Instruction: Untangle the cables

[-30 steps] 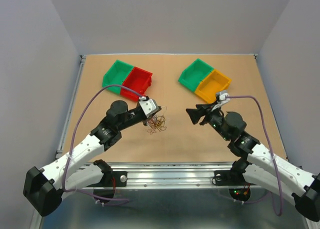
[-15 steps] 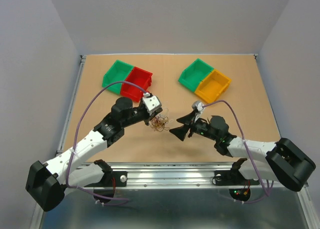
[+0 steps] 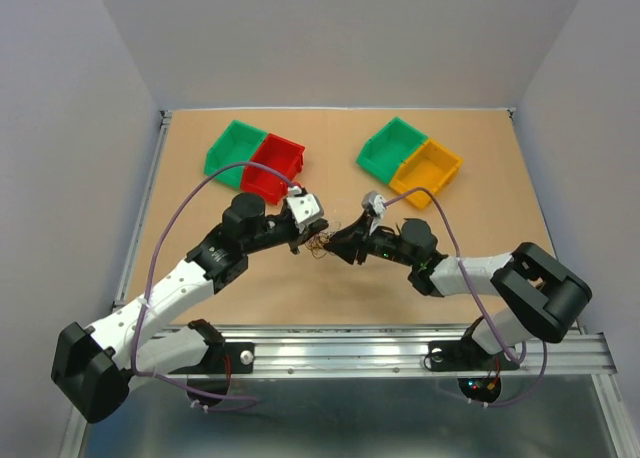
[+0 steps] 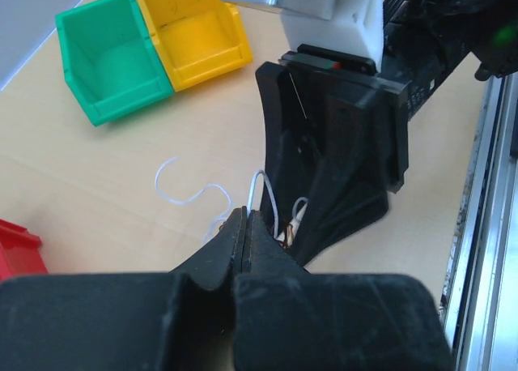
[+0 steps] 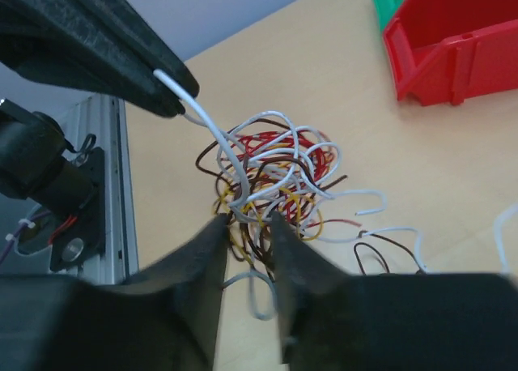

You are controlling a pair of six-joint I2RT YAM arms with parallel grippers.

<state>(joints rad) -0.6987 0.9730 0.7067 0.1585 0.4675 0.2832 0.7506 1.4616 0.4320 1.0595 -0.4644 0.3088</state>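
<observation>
Left claw [image 4: 246, 219] pinches cables [image 5: 271, 170]; right claw [image 5: 248, 227] narrowly agape; green bin [image 4: 113, 59], yellow bin [image 4: 194, 32] empty.

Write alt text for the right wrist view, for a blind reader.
The open right claw reaches into a tangle of white, red, brown and yellow wires; the left claw pinches one white wire. A red bin stands behind.

Robot lab: walled tabletop [image 3: 520, 198], aluminium rail [image 3: 350, 343].
</observation>
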